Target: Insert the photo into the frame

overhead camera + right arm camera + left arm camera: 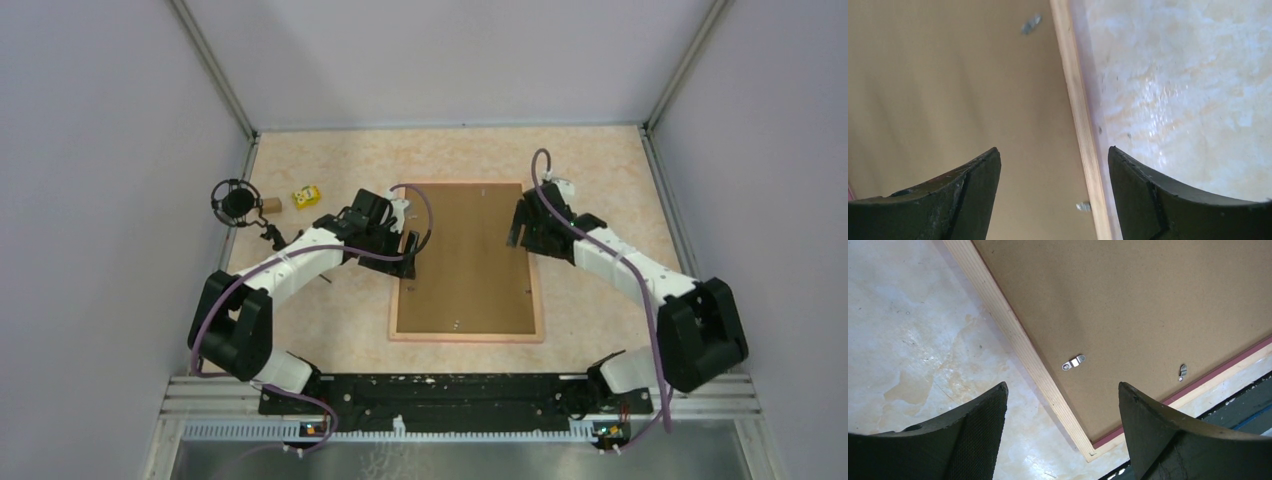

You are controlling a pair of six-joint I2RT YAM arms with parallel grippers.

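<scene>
The salmon-pink frame (466,338) lies face down in the middle of the table, with the brown backing board (470,265) filling it. The photo is hidden. My left gripper (410,255) hovers open over the frame's left rail (1018,340), a metal turn clip (1074,362) on the board (1148,305) just beyond its fingers. My right gripper (520,225) stands open over the right rail (1078,100), straddling the rail and the board's edge (948,90). A small clip (1083,205) shows between its fingers. Neither gripper holds anything.
A yellow block (306,196), a small wooden block (270,205) and a black round device on a stand (236,202) sit at the back left. Walls close in the table on three sides. A black mounting rail (450,392) runs along the near edge.
</scene>
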